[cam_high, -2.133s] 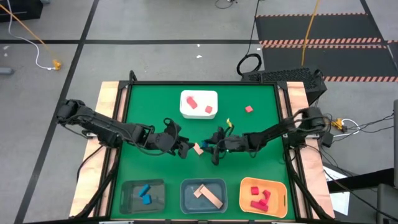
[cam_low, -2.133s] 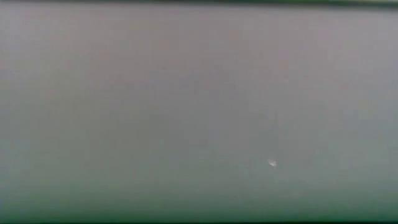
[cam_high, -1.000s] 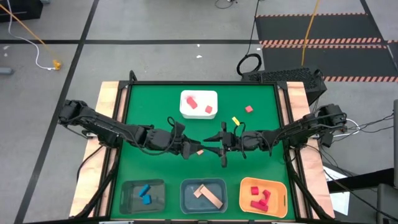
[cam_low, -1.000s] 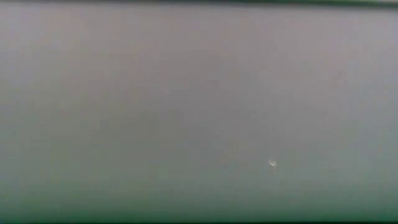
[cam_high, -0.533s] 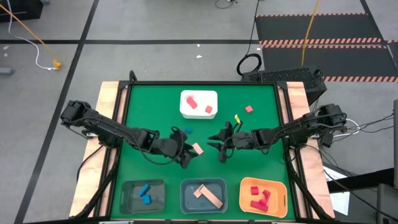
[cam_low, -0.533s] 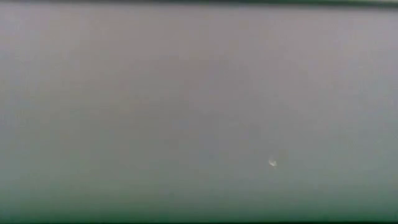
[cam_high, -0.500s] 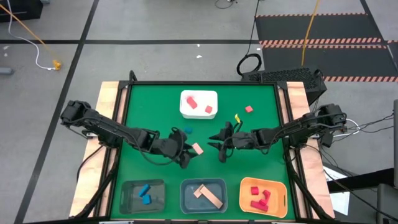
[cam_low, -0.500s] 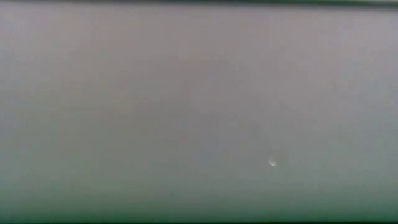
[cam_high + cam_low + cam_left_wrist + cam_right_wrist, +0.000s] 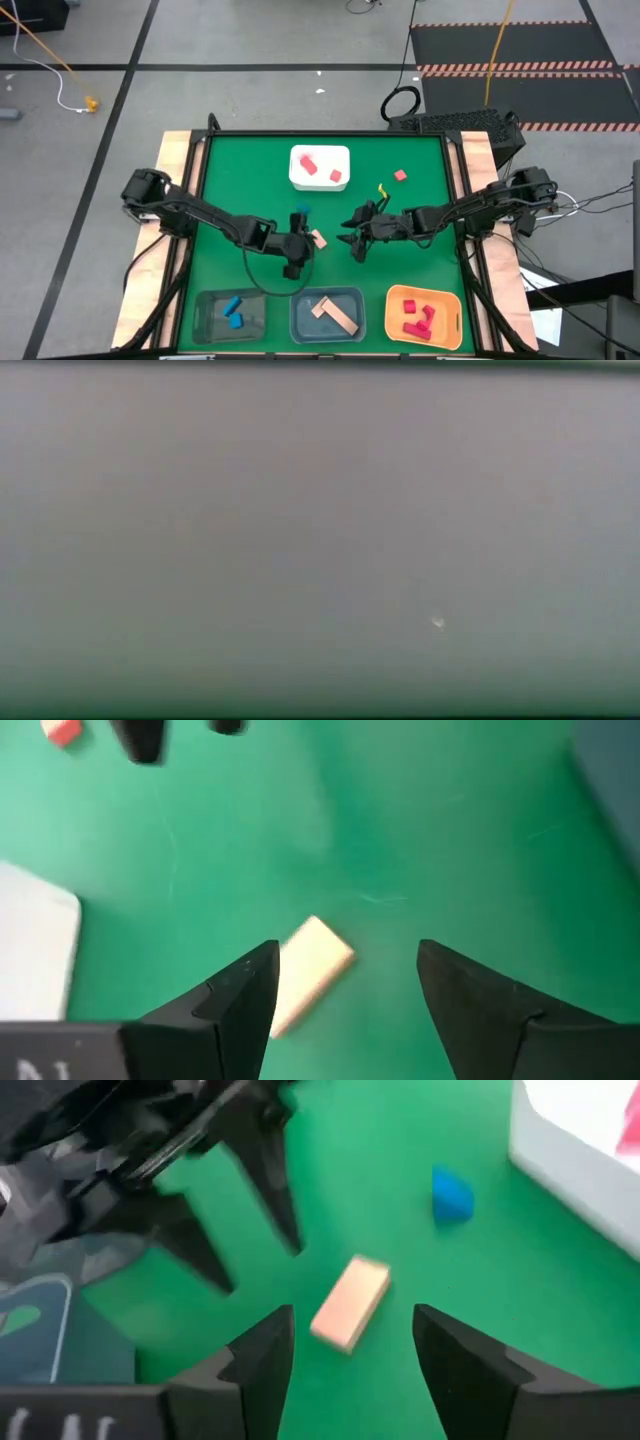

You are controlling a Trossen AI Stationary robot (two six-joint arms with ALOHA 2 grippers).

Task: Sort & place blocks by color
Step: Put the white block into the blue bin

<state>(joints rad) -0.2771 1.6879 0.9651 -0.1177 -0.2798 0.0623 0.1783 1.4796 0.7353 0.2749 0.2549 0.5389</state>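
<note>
Mid-tabletop [image 9: 230, 170], block: tan block [image 9: 310, 970] now lies free at my 12 o'clock.
Left hand [image 9: 345, 995]: open, moved over it.
Right hand [image 9: 340, 1355]: open, backed off.
Meaning: regrasp needed.

1. a table [image 9: 420, 215] holds everything; a tray [image 9: 322, 185] sits at its far middle.
2. two blocks [image 9: 307, 161] lie in the tray, one left, one nearer and right.
3. a lone cube [image 9: 400, 175] lies right of the tray, apart from it.
4. a small block [image 9: 302, 211] lies just nearer than the tray.
5. a bar block [image 9: 317, 239] lies at mid-table, between the left gripper [image 9: 300, 252] and the right gripper [image 9: 352, 238].
6. three bins line the near edge: left bin [image 9: 200, 312], middle bin [image 9: 296, 315], right bin [image 9: 392, 312].
7. the left bin holds two blocks [image 9: 235, 312], the middle bin two bars [image 9: 335, 314], the right bin several blocks [image 9: 417, 318].
</note>
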